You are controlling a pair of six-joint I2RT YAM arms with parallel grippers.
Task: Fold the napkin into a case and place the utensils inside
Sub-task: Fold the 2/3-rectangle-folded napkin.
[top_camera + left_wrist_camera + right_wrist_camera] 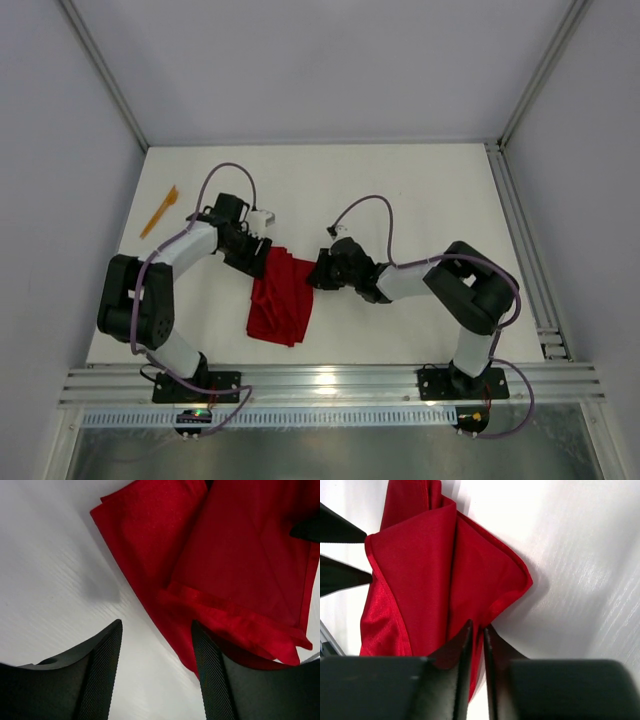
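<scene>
Right gripper (477,630) pinches a fold of the red napkin (415,580). Left gripper (156,630) stands open at its left edge.

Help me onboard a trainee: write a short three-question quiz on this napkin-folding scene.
1. True or false: the right tool is pinching a fold of the red napkin.
2. Where is the orange cutlery? A: tucked inside the napkin. B: lying on the table at its far left, apart from the napkin. C: held between two fingers.
3. Fill in: the left tool, at the napkin's edge, has its jaws ____.

Key: 1 true; 2 B; 3 open.
</scene>
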